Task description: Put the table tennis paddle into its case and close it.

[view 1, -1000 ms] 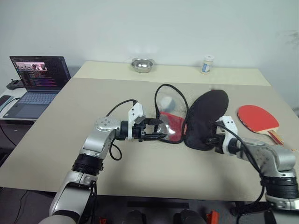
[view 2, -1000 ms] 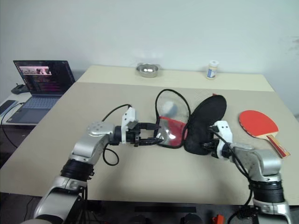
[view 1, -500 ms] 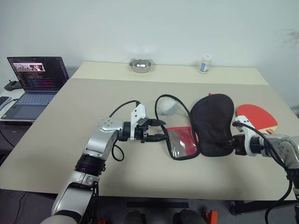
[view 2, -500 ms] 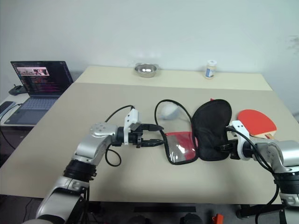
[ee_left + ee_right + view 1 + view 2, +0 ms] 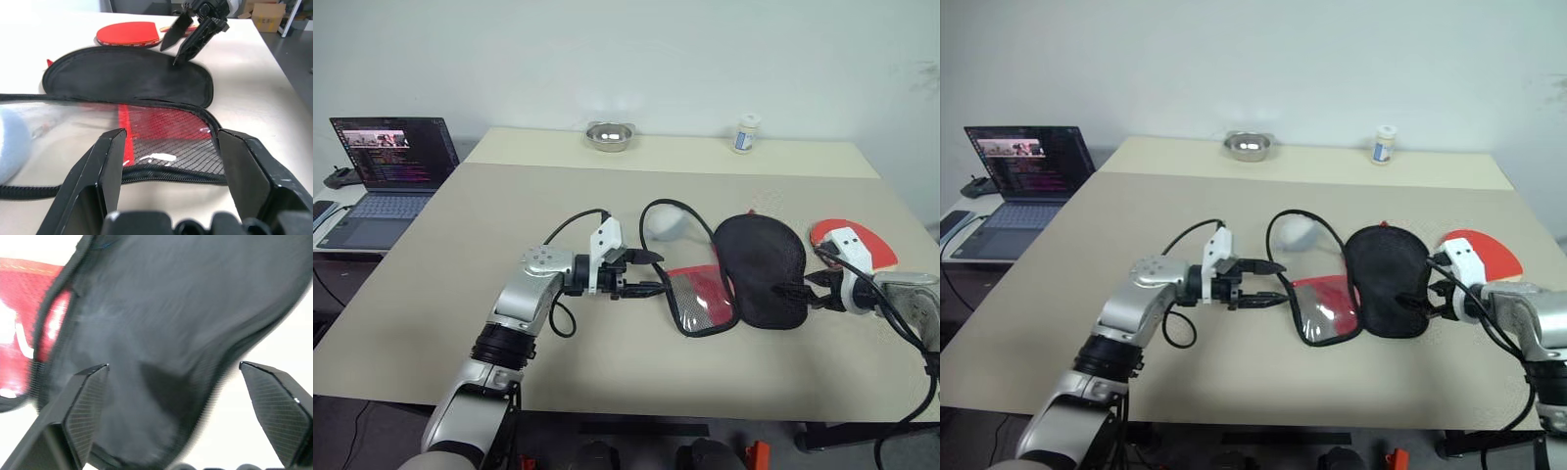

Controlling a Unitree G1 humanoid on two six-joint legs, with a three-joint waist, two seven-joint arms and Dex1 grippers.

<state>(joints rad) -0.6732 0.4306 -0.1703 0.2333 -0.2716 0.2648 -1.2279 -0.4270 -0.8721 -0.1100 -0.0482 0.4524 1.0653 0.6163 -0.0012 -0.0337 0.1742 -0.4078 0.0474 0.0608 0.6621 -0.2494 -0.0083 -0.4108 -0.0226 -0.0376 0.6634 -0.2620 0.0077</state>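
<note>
The soft black-and-red fabric case (image 5: 734,284) lies unzipped and spread flat on the beige table (image 5: 460,255), both the left gripper (image 5: 651,276) and right gripper (image 5: 806,290) gaping empty beside it, while the red-faced wooden-handled paddle (image 5: 871,245) waits outside, so insertion and zipping remain.

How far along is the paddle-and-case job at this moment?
Done: the soft paddle-shaped fabric case lies spread open on the table. In hand: the left gripper sits at its red mesh half; the right gripper is open beside the black half. Left: the red-faced wooden-handled paddle goes in, then zipping.
</note>
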